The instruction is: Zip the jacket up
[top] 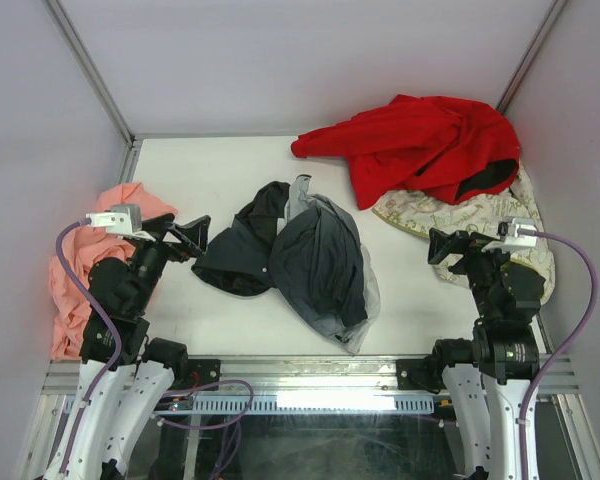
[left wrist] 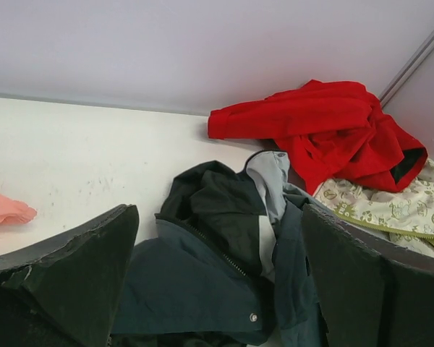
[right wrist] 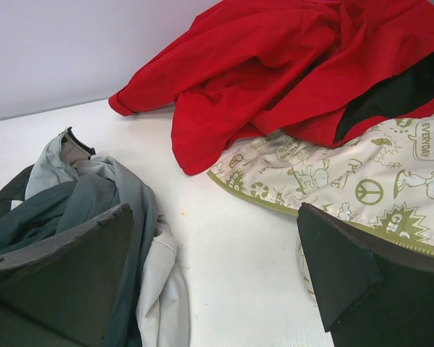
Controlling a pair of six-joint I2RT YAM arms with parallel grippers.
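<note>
The jacket (top: 300, 255) lies crumpled in the middle of the table, dark charcoal and light grey with black lining. Its dark zipper (left wrist: 218, 249) shows in the left wrist view, running along a folded front edge with a metal snap below it. The jacket also shows at the left of the right wrist view (right wrist: 79, 202). My left gripper (top: 192, 238) is open and empty, just left of the jacket. My right gripper (top: 442, 247) is open and empty, to the right of the jacket, over bare table beside the cream cloth.
A red garment (top: 420, 145) lies at the back right, partly over a cream patterned cloth (top: 480, 215). A pink cloth (top: 80, 270) lies at the left edge under my left arm. Grey walls enclose the table on three sides.
</note>
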